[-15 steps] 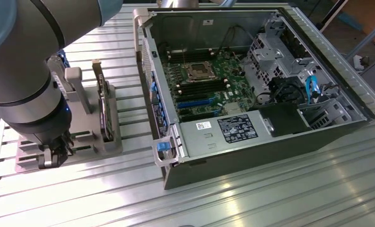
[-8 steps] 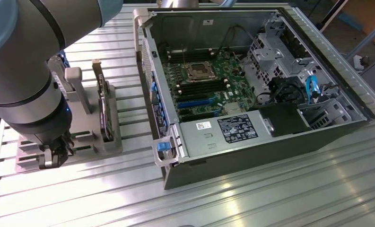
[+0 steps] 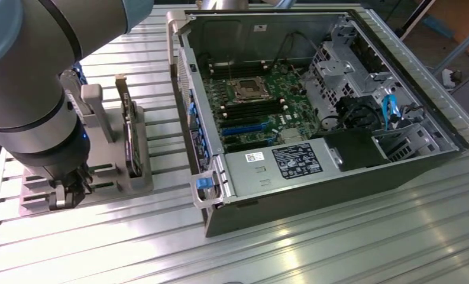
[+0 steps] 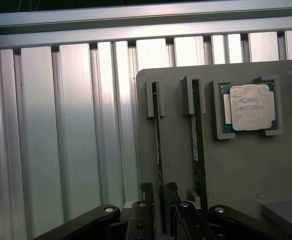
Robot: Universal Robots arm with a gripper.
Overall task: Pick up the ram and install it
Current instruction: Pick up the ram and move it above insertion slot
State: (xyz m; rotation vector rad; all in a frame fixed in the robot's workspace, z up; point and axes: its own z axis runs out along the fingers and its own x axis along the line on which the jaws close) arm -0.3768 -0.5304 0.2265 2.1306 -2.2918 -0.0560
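Slats (image 4: 60,125) of the table carry a grey holder (image 4: 236,170) where the ram (image 4: 159,150) stands on edge in a slot, long axis pointing straight away from the gripper (image 4: 159,189), whose jaws straddle its near end, narrowly apart. Its twin (image 4: 198,150) stands parallel just beside it, then a processor (image 4: 249,107) lies flat; the open case (image 3: 313,201) sits well apart on the exterior view's right.
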